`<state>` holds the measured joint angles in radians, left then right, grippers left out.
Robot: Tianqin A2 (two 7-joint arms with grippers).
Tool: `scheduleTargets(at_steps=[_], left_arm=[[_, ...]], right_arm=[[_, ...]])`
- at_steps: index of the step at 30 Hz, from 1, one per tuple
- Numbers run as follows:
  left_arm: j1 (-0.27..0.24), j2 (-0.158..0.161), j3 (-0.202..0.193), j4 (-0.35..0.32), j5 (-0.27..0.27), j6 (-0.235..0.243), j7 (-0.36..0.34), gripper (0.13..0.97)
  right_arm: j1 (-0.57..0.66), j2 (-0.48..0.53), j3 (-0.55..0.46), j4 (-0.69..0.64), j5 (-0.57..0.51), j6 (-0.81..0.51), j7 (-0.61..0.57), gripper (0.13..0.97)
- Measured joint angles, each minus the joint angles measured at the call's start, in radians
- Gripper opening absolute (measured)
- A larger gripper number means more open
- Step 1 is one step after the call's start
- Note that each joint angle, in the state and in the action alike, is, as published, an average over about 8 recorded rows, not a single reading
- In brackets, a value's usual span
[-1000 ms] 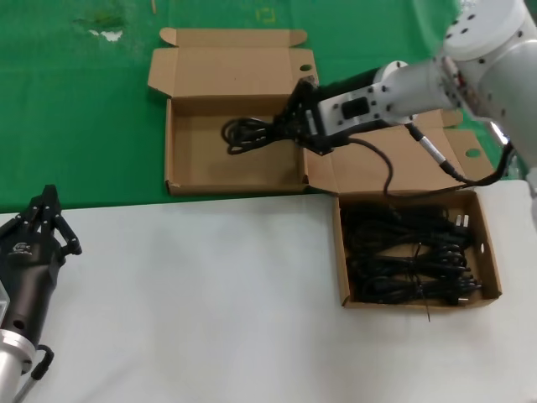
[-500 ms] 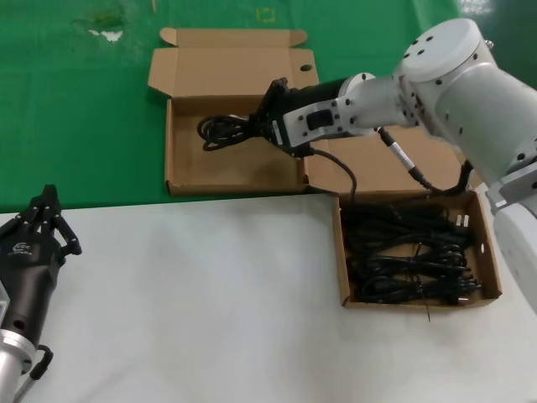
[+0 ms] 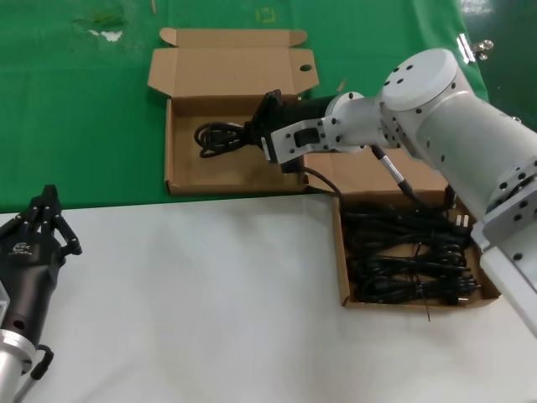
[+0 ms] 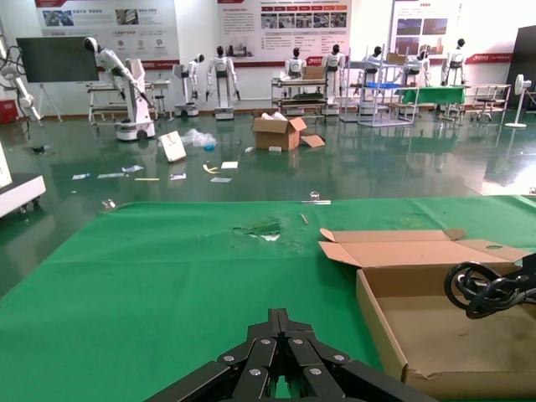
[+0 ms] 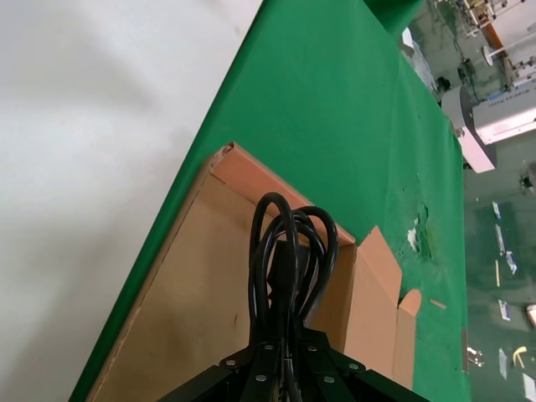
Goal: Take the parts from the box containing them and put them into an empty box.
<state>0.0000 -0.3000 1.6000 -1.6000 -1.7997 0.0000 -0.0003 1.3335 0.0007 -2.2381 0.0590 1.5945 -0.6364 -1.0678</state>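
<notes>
One slim black tied power-cord bundle is held clamped in the right hand, its looped end sticking out ahead of the fingers over the floor of the open shallow brown cardboard box with a hinged lid on the green cloth. In the right wrist view the loops are seen fanning out just beyond the fingertips, with bare cardboard beneath them. The bundle appears to hang above the floor rather than rest on it; contact cannot be told for certain.

The step is judged to be the placing. It is best done by lowering the hand until the loops lie on the box floor, well inside the walls ahead of and beside the hand, before the grip is released. The trailing plug end behind the hand should be brought over the near wall too, so that nothing is left draped on the rim.

The remaining black cord bundles lie in the twin brown cardboard box on the white desk, behind the hand toward the robot. The left hand is parked at the desk's far edge with its fingers drawn together.
</notes>
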Motion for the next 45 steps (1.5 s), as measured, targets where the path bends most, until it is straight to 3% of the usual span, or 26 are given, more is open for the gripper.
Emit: scheduleTargets(at_steps=[13, 24, 30, 35, 39, 45], left_arm=[[0.0, 0.0, 0.0, 0.0, 0.0, 0.0, 0.0, 0.14], [0.0, 0.0, 0.0, 0.0, 0.0, 0.0, 0.0, 0.14], [0.0, 0.0, 0.0, 0.0, 0.0, 0.0, 0.0, 0.14], [0.0, 0.0, 0.0, 0.0, 0.0, 0.0, 0.0, 0.14], [0.0, 0.0, 0.0, 0.0, 0.0, 0.0, 0.0, 0.14], [0.0, 0.0, 0.0, 0.0, 0.0, 0.0, 0.0, 0.14]], right_arm=[[-0.029, -0.001, -0.307, 0.032, 0.303, 0.083, -0.032, 0.154], [-0.035, -0.001, -0.435, 0.034, 0.433, 0.105, -0.045, 0.192], [-0.033, -0.001, -0.448, 0.027, 0.459, 0.11, -0.054, 0.241], [-0.025, -0.001, -0.422, 0.017, 0.462, 0.101, -0.065, 0.331], [-0.016, -0.001, -0.369, 0.003, 0.444, 0.087, -0.079, 0.386], [0.002, 0.003, -0.255, -0.028, 0.387, 0.067, -0.113, 0.542]])
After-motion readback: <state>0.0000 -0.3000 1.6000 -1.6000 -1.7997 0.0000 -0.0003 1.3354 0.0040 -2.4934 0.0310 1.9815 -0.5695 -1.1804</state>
